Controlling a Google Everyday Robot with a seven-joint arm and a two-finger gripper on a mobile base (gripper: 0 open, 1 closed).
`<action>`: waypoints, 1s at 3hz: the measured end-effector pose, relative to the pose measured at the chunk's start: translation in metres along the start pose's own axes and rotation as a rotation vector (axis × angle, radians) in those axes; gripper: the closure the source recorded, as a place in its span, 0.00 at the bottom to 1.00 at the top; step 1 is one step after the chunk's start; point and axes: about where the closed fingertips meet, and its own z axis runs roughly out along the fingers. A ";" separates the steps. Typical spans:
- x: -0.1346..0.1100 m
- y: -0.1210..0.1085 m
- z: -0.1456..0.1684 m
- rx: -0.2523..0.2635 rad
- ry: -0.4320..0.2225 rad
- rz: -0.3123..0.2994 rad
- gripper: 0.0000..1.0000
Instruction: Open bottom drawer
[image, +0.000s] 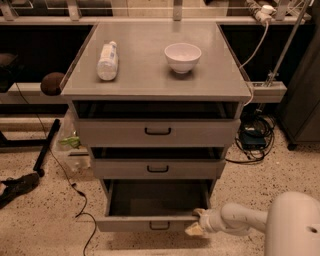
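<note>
On the cabinet top (150, 82) we see a bottle (107, 60) lying, then a white bowl (182, 56). Lowest, the bottom drawer (150, 223) stands pulled out. The gripper (196, 224) is at its right front corner; spread or closed, we cannot tell.

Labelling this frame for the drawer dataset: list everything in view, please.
cabinet: 1, grey, centre
bottle: 1, white, lying on the cabinet top, left
bowl: 1, white, upright on the cabinet top, right of the bottle
top drawer: 1, grey, slightly open
middle drawer: 1, grey, slightly open
bottom drawer: 1, grey, pulled out furthest
cables: several, dark, floor right of the cabinet
gripper: 1, pale, at the bottom drawer's right front corner
arm: 1, white, lower right
</note>
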 end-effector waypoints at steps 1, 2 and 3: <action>0.022 0.044 -0.009 -0.016 0.025 -0.017 0.00; 0.021 0.044 -0.009 -0.016 0.025 -0.017 0.00; 0.017 0.041 -0.005 -0.038 0.015 -0.014 0.00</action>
